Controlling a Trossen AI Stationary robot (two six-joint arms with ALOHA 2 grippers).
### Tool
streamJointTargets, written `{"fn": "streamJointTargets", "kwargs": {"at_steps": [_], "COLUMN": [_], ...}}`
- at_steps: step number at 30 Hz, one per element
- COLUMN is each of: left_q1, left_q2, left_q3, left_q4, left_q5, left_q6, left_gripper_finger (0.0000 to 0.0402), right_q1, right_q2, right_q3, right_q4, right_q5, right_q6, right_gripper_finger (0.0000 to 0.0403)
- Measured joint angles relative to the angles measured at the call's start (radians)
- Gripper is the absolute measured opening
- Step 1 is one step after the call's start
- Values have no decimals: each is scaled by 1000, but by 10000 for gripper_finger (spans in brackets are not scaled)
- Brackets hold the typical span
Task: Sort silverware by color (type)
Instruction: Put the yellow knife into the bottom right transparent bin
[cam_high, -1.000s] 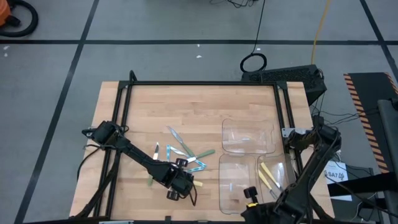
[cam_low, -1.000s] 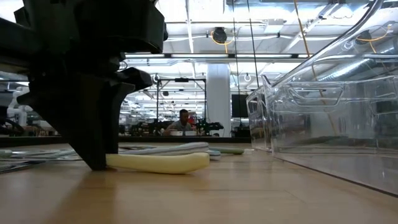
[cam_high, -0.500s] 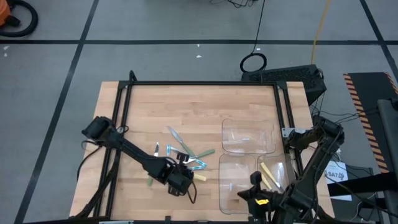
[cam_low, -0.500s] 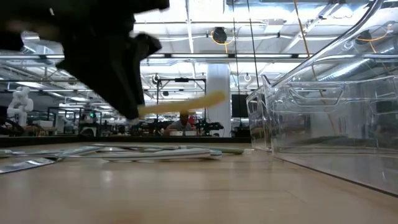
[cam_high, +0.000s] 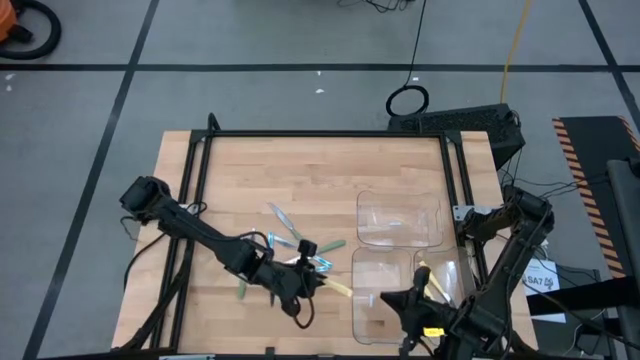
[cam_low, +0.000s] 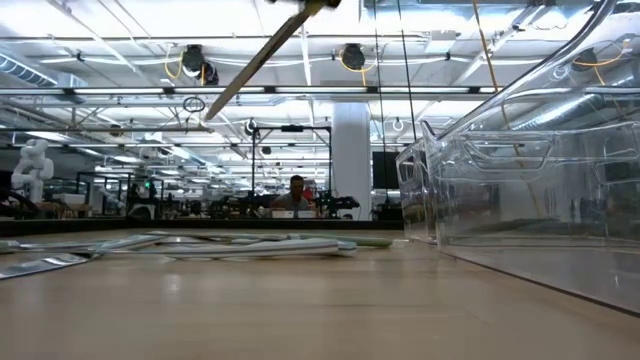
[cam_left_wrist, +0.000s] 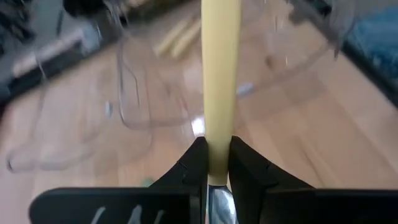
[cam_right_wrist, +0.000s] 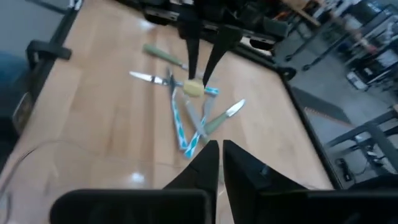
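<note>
My left pincer is clamped on a yellow-handled utensil, lifted off the table, handle pointing ahead toward the clear trays. It seems light, stiff and slippery; gripping near the handle-metal joint suits it. My right pincer waits, nearly closed, empty.

Almost no writing can be read in these views. A white tag on the frame at about 4 o'clock from the table carries dark print beginning "SA7", the rest too small to read. Nothing else bears legible text.
</note>
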Motion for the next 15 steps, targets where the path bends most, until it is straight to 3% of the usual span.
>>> {"fn": "streamJointTargets", "kwargs": {"at_steps": [6, 15], "left_q1": [21, 58], "left_q2": [-6, -6], "left_q3": [0, 0], "left_q4": [107, 261], "left_q5": [5, 8], "left_q6": [71, 125], "left_gripper_finger": [45, 45], "right_q1": [-1, -12], "right_q2": [1, -24], "right_q3": [-80, -111], "right_q4": [-7, -8], "right_q5": [107, 113], "right_q6": [56, 41], "right_gripper_finger": [31, 43]}}
